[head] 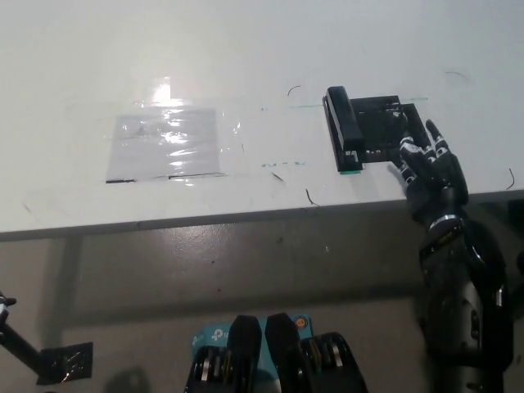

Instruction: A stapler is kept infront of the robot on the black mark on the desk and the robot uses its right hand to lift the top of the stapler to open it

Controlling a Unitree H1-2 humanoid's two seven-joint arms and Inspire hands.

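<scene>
i see stapler [345, 124] on black mark [383, 131], desk [246, 65] near side, about 1 o'clock from me, so right hand [427, 168] reaches it easily. hand sits at mark's 4 o'clock corner, fingers [409, 151] spread loosely, tips over mark, holding nothing, apart from stapler. top looks not lifted yet. left hand barely visible at 8 o'clock; state unclear.

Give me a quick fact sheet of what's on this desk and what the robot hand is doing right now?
surface: white desk
stapler: black, lying on the dark mark at the right of the desk
right robot hand: black, fingers spread, reaching over the desk edge beside the stapler, fingertips over the mark, holding nothing
stapler top: looks not yet lifted
left robot hand: barely in view
other: clear taped sheet left of centre
</scene>
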